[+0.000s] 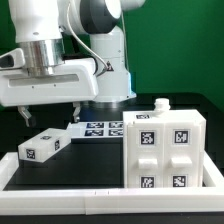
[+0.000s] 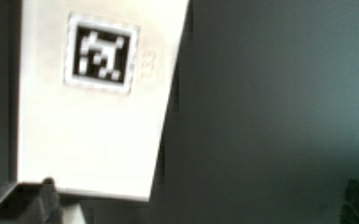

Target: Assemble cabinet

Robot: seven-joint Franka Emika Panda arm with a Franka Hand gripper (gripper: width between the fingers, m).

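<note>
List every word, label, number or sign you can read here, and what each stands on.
No words, numbers or brand names can be read in either view.
cabinet: black-and-white square marker tags, patterns only, no text.
marker board: marker tags, patterns only.
white block: marker tags, patterns only.
white piece in the wrist view: one blurred marker tag, no text.

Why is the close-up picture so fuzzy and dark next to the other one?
Wrist view: the white block sits very near the lens, probably too close to focus, so its tag looks smeared, and the background is dark. Exterior view: the cabinet is sharp and evenly lit before the green wall.
</note>
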